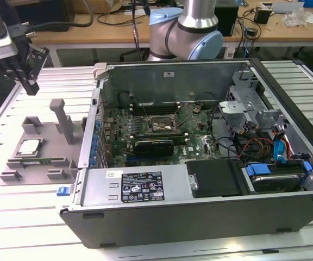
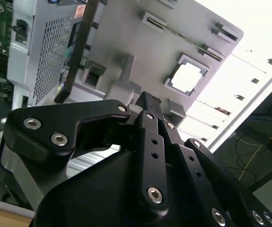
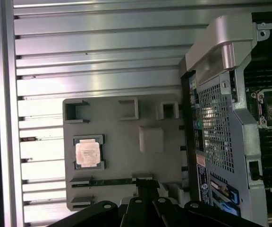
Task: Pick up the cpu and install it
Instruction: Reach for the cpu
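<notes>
gripper [image 1: 30, 81]: black two-finger gripper on the silver-and-blue robot arm [image 1: 186, 32] — hangs in the air above the table, touching nothing.
fingers [image 3: 143, 184]: black fingertips drawn together, narrow, with nothing held between them.
cpu [image 3: 89, 152]: small flat square chip with a shiny silver metal top and a thin darker rim. It lies flat in a square pocket of the tray, well below the fingertips and off to one side of them, no contact. Seen top-up in both wrist views [image 2: 187, 77].
tray [image 1: 42, 160]: light grey plastic tray with raised blocks, slots and one tall upright post [image 2: 123, 80]. It sits on the table below the fingers, its edge just beside the case wall. In the second wrist view the post is the tray part nearest the fingertips.
table [image 1: 20, 217]: slatted silver aluminium top under the fingers, carrying tray and case.
case [image 1: 200, 217]: dark grey metal desktop computer case, lying open side up, well apart from the fingers, toward the exterior view's right of them.
socket [image 1: 159, 126]: square metal-framed processor socket on the green motherboard [image 1: 197, 144] inside the case, well apart from the fingers.
graphics card [image 1: 154, 145]: black rectangular card just beside the socket — farther from the fingers than the tray.
power supply [image 1: 140, 185]: silver box with a white label, along the case's near wall.
</notes>
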Action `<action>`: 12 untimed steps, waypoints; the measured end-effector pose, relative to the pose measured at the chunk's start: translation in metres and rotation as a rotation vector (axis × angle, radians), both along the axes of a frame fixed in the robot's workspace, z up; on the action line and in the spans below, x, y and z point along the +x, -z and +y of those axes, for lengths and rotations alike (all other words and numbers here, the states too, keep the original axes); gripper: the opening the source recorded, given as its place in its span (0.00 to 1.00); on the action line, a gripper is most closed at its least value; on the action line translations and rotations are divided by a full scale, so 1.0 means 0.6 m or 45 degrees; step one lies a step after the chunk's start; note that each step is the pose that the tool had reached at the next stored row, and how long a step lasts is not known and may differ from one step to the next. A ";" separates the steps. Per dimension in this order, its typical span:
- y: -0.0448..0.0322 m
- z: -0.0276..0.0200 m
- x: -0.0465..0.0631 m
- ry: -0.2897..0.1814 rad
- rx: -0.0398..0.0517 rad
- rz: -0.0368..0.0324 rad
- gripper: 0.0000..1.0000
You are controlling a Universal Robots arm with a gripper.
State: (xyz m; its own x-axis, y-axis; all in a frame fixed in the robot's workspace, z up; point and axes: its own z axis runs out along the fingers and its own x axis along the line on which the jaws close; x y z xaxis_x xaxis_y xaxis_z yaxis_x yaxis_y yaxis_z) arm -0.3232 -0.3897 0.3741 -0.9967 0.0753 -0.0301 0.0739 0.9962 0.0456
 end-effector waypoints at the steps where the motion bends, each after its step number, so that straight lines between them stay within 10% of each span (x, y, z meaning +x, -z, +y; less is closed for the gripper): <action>1: 0.003 0.0017 -0.003 0.000 0.000 -0.0001 0.11; 12: 0.043 0.0222 -0.050 0.000 0.000 0.0000 0.11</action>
